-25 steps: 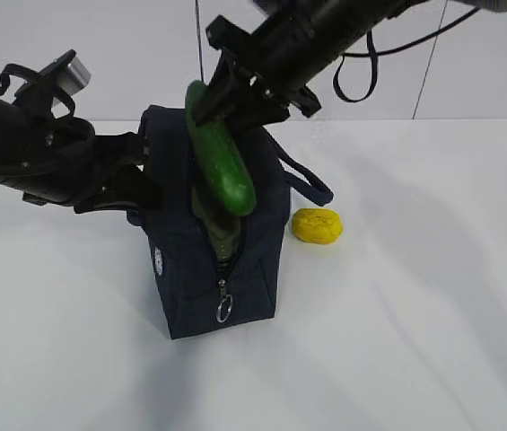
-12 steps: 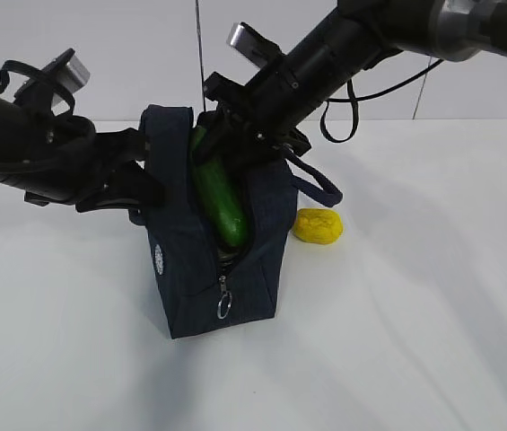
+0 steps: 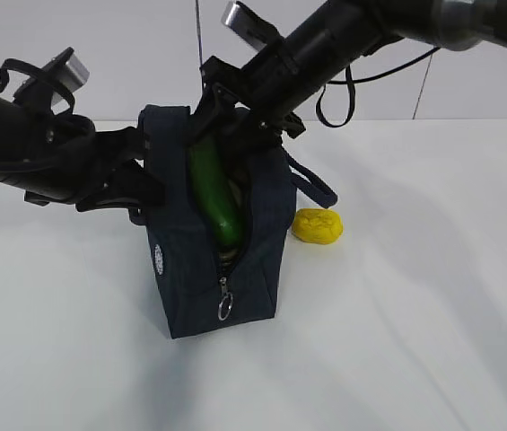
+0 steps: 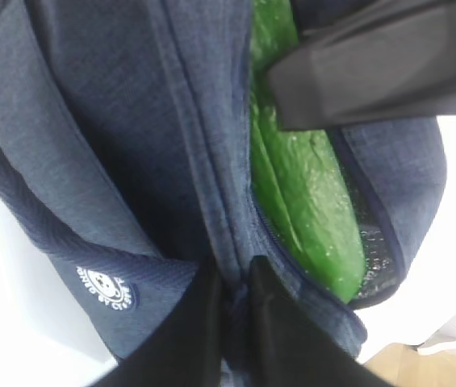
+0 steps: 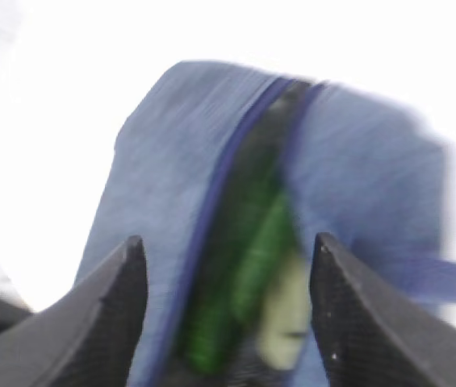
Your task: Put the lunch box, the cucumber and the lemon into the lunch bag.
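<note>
Change since a second ago: cucumber (image 3: 214, 193), then held above the opening, now sunk slantwise into the lunch bag (image 3: 181, 269); right gripper (image 5: 226, 302) spread, empty above it. Left gripper (image 4: 229, 310) clenched on the bag's edge. Lunch box: pale lid glimpsed inside (probably). Step: cucumber stowed. Next: right arm to fetch the lemon (image 3: 317, 226), on the white table (image 3: 415, 314) beside the bag. Room: plain white wall.
</note>
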